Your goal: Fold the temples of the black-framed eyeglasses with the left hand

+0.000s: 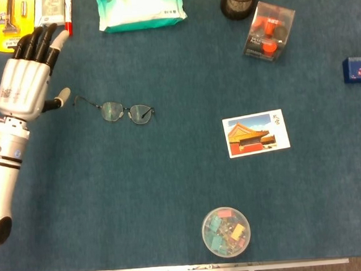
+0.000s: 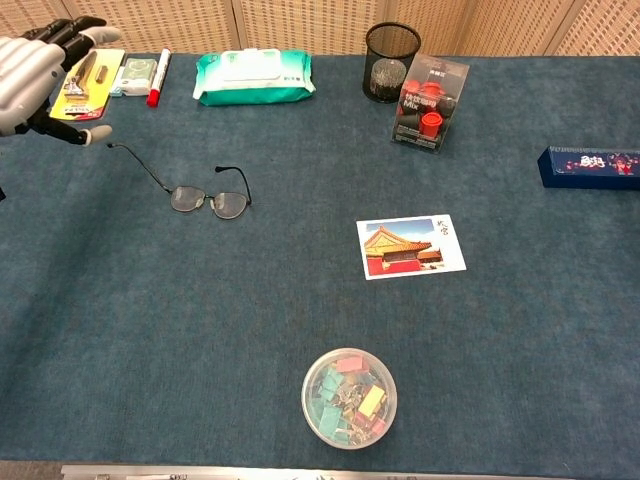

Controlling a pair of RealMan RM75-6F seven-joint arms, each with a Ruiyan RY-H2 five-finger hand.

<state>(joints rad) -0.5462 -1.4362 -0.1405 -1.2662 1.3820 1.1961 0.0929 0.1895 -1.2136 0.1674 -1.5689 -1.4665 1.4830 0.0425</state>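
On the dark blue felt tabletop (image 1: 141, 188) backed by a tan woven wall panel (image 2: 300, 20), the left hand (image 1: 23, 81) hovers with fingers extended and slightly apart, holding nothing — the black-framed eyeglasses (image 1: 124, 111) lie just to its right, one temple reaching toward its thumb.

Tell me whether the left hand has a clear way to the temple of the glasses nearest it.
Probably yes. The left hand hovers open just left of the eyeglasses, its thumb near the tip of the outstretched temple. Only bare table lies between them.
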